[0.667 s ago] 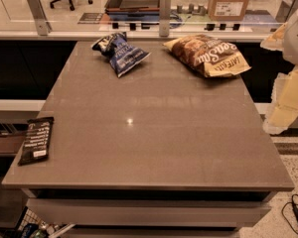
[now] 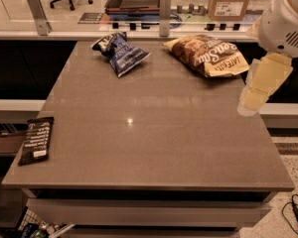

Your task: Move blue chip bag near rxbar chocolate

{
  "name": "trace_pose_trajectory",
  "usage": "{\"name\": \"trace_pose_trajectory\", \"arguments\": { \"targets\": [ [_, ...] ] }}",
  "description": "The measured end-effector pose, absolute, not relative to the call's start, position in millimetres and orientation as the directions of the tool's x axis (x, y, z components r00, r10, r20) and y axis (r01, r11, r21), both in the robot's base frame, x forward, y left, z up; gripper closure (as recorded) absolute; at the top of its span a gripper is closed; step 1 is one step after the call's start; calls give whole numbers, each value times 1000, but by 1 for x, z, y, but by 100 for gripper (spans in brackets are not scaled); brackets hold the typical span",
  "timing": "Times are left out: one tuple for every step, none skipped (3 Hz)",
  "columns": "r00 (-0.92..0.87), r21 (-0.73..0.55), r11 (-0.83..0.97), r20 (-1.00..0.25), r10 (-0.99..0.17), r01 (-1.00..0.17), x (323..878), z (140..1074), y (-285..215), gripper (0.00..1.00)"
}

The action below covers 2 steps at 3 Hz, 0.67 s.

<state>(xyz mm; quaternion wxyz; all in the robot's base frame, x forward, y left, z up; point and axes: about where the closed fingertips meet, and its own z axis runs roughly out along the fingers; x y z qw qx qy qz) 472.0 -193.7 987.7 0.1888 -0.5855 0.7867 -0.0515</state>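
Grey surface point(image 2: 154, 148) is carrying three items, and the brown chip bag point(image 2: 208, 55) is serving as the reference for all positions.

1. The blue chip bag point(image 2: 123, 53) is lying crumpled to the left of the brown chip bag, near it but not touching, with nothing gripping it.
2. The rxbar chocolate point(image 2: 36, 140) is lying flat well to the left of the brown chip bag and much nearer the camera, well apart from both bags.
3. The tool point(image 2: 253, 100) is hanging to the right of the brown chip bag and a little nearer the camera, clear of every item. Whether it is spread or pressed together cannot be told.

Assessment: the step in hand appears to be the approach, and the task is looking barely begun.

Recommendations: the tool is needing to pass over or in front of the brown chip bag without brushing it, then descend on the raised middle of the blue foil, where a crease is offering purchase. Foil is likely to be slipping and collapsing, so a firm, centred pinch is advisable. The carry should be ending just beside the bar, not on top of it.
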Motion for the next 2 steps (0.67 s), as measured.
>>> {"name": "trace_pose_trajectory", "arguments": {
  "targets": [
    [-264,-338,371,-324,-909,-865,498,995,-180,0],
    [-265,-353,452,-466,-844,-819,531,997,-164,0]
  ]
}}
